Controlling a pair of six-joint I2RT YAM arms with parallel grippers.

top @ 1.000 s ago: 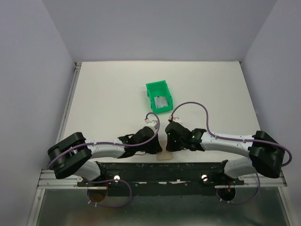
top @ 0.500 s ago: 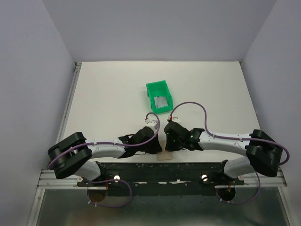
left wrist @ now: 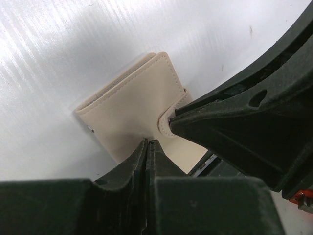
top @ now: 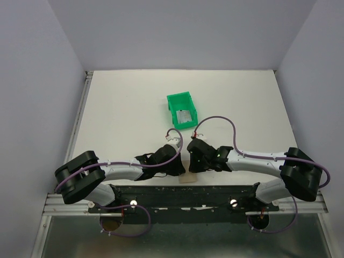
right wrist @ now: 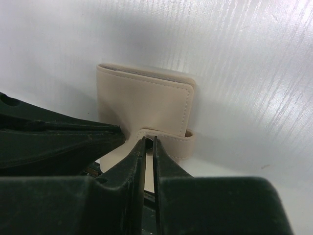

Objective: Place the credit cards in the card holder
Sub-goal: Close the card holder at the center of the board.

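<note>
1. A closed tan card holder [left wrist: 134,105] lies flat on the white table [top: 123,118], at the middle of its near edge.
2. The left gripper [left wrist: 148,143] is narrowed to a slit, its tips over the holder's face (whether it pinches anything cannot be told).
3. The right gripper [right wrist: 149,141] is nearly closed on the holder's closing strap [right wrist: 168,139], with tan showing between its fingers.
4. Farther back, a green bin [top: 174,100] holds a silver credit card [top: 185,117].
</note>
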